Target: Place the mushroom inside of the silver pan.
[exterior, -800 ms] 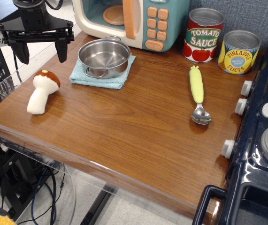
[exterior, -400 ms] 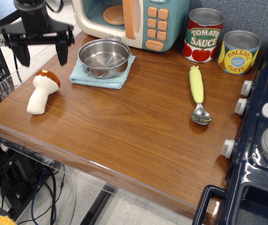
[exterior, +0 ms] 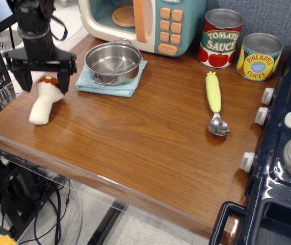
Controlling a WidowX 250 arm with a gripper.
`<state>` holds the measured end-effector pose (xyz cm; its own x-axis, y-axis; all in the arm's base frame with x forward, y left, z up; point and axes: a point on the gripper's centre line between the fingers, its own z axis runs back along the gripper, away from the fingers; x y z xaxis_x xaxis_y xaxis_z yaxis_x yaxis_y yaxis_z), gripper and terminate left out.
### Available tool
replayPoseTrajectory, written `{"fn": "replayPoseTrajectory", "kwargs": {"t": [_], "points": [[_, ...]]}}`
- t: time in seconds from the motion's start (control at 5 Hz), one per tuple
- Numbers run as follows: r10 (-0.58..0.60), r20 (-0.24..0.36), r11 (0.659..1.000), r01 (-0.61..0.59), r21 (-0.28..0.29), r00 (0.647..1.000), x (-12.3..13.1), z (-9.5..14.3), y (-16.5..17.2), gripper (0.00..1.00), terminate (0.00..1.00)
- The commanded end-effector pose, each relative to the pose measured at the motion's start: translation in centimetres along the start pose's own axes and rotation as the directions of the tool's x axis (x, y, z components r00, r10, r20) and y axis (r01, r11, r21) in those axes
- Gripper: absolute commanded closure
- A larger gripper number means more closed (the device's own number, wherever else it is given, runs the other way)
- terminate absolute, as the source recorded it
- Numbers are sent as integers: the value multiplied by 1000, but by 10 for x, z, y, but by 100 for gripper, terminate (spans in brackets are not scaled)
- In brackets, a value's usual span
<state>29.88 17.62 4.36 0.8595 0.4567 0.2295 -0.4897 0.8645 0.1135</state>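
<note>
The gripper [exterior: 45, 80] is hanging at the left end of the table [exterior: 135, 138] with its two black fingers [exterior: 65, 80] spread wide, one on each side of the mushroom's cap. The mushroom [exterior: 44, 100] is lying on its side on the wood, brown cap toward the back, white stem pointing toward the front left edge. Whether the fingers are touching the cap cannot be told. The pan [exterior: 113, 62] is sitting empty on a folded blue cloth [exterior: 109, 82], just right of the gripper and in front of a toy microwave [exterior: 142, 23]. Further right, a spoon [exterior: 215, 102] with a yellow-green handle is lying on the wood, and two cans [exterior: 241, 47] are standing at the back
</note>
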Motion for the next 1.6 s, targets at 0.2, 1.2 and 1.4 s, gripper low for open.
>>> {"fn": "replayPoseTrajectory", "kwargs": {"t": [0.2,1.2,1.4], "points": [[-6,26,1000,6,25,1000,4,-5,4,100,0],[48,58,999,-48,-4,997,19,44,1,100,0],[25,73,998,-21,-65,997,35,65,-26,100,0]]}}
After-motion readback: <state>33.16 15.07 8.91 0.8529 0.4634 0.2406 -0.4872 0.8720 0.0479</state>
